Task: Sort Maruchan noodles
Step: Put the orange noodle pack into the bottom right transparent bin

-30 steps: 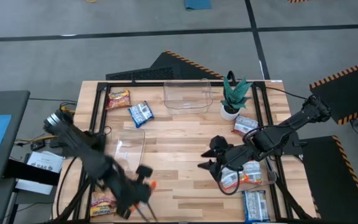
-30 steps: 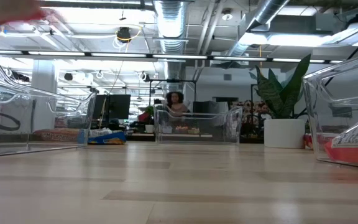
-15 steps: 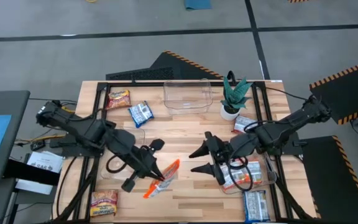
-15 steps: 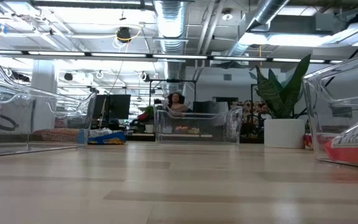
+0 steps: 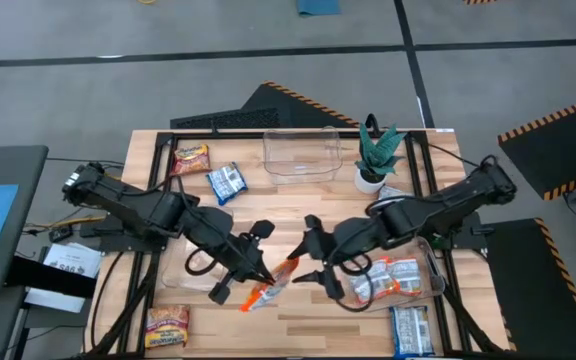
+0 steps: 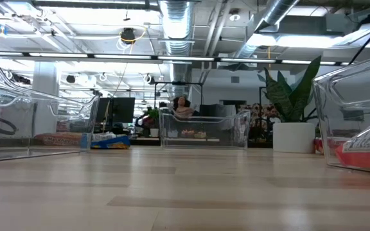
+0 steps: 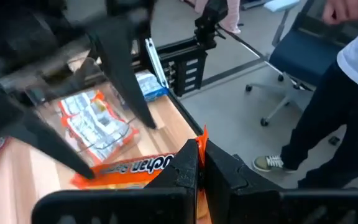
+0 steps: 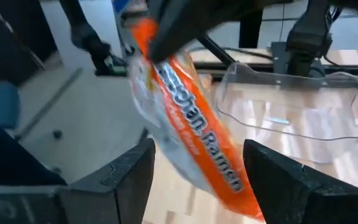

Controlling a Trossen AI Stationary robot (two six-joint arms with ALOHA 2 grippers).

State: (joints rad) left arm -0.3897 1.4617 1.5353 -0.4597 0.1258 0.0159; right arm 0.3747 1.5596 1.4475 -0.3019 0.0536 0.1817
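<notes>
An orange-and-white Maruchan packet [image 5: 271, 283] hangs above the table's middle, held by my left gripper [image 5: 258, 274], which is shut on it [image 7: 201, 148]. My right gripper [image 5: 305, 262] is open just right of the packet; in the right wrist view its fingers stand on either side of the packet [image 8: 194, 134] without touching. Other packets lie flat on the table: red-yellow [image 5: 190, 158], blue [image 5: 227, 181], yellow-red [image 5: 166, 325], blue [image 5: 411, 330], and one beside the plant [image 5: 396, 200]. Two more lie in the right clear bin [image 5: 398, 280]. My left gripper pinches the orange-and-white packet by one short end [image 7: 194, 163] between its two shut fingers. The packet is lifted clear of the table and slants away from the fingers toward my right gripper, its printed face [image 8: 210, 146] turned toward that gripper's camera.
A clear bin [image 5: 301, 153] stands at the far edge, another [image 5: 204, 238] under my left arm, a third at the right. A potted green plant [image 5: 376, 155] stands far right of centre. Bare wood lies near the middle of the near edge [image 5: 298, 325]. People show beyond the table.
My left gripper has swung from the near-left part of the table toward the middle, carrying the orange-and-white packet up and rightward. My right gripper has moved toward the table's left, closing in on the packet, and has stayed open.
</notes>
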